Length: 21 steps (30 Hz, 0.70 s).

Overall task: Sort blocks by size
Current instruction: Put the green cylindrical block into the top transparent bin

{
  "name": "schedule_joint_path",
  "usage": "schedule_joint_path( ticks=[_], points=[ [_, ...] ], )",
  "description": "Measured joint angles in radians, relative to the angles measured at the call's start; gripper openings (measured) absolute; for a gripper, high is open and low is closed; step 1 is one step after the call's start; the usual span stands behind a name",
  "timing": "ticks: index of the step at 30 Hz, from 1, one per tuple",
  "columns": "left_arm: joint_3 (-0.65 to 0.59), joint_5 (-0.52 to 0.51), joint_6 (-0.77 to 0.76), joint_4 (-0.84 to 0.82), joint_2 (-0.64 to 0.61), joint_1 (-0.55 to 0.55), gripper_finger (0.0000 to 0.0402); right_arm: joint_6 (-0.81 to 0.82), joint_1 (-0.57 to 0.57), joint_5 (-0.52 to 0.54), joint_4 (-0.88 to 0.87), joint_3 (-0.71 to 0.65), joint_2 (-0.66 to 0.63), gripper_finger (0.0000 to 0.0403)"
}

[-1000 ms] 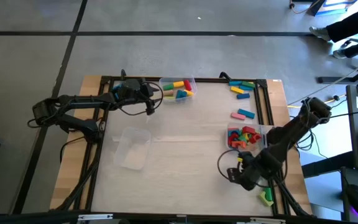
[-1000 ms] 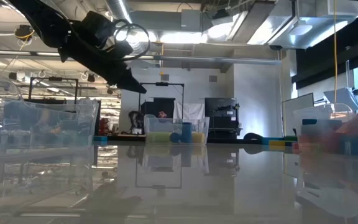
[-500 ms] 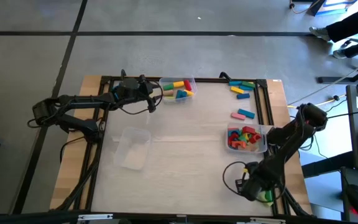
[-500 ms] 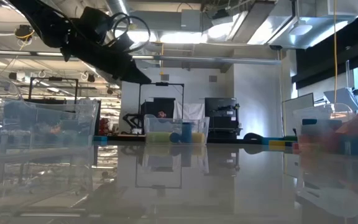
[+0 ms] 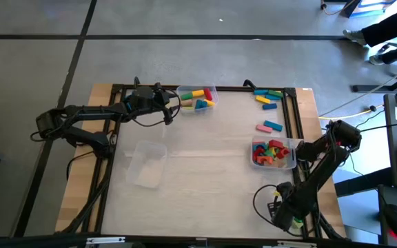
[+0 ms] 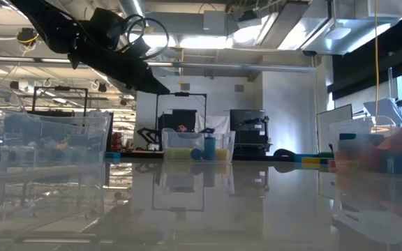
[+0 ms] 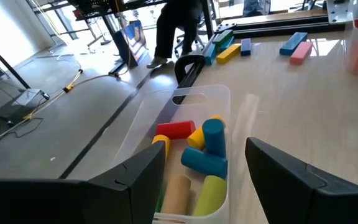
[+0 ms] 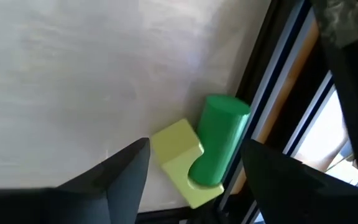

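Note:
My right gripper (image 8: 194, 148) hangs open, pointing steeply down, at the table's near right corner (image 5: 287, 212). Below it a green cylinder block (image 8: 221, 140) and a yellow-green block (image 8: 178, 158) lie side by side on the table top, against the dark frame rail. The fingers stand on either side of them and touch nothing. My left gripper (image 7: 205, 149) stays open in the air at the far edge (image 5: 168, 110), just short of a clear bin (image 7: 219, 99) that holds several cylinder blocks, among them a red one (image 7: 174, 129) and a blue one (image 7: 213, 135).
A clear bin (image 5: 289, 146) of small coloured chunks stands at the right edge. An empty clear bin (image 5: 147, 164) sits left of centre. Loose bars lie at the far right (image 5: 267, 96) and a little nearer (image 5: 270, 127). A dark frame rail (image 5: 302, 117) borders the table.
My right gripper has swung toward the table's near right corner and sunk, tipping more steeply down, until it stands over the green and yellow-green blocks. My left gripper has tipped slightly upward in place. No block has moved.

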Motion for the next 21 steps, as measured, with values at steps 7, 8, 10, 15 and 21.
schedule_joint_path(
  ticks=[7, 8, 10, 15, 21],
  points=[
    [0.0, 0.0, -0.001, 0.0, 0.0, 0.0, 0.0218, -0.083, -0.001, 0.012, -0.01, -0.002, 0.009, 0.0257],
    [0.0, 0.0, 0.0, 0.0, 0.0, 0.0, 0.0218, -0.096, 0.0, 0.013, -0.009, -0.002, 0.009, 0.0257],
    [0.0, 0.0, -0.001, -0.001, 0.0, 0.0, 0.0218, -0.123, 0.002, 0.013, -0.005, -0.002, 0.009, 0.0257],
    [0.0, 0.0, 0.0, -0.011, 0.0, 0.0, 0.0218, -0.218, 0.003, 0.013, 0.017, -0.003, 0.01, 0.0257],
    [0.0, 0.0, 0.023, -0.031, 0.0, 0.0, 0.0218, -0.344, 0.003, 0.018, 0.037, -0.003, 0.036, 0.0257]
  ],
)
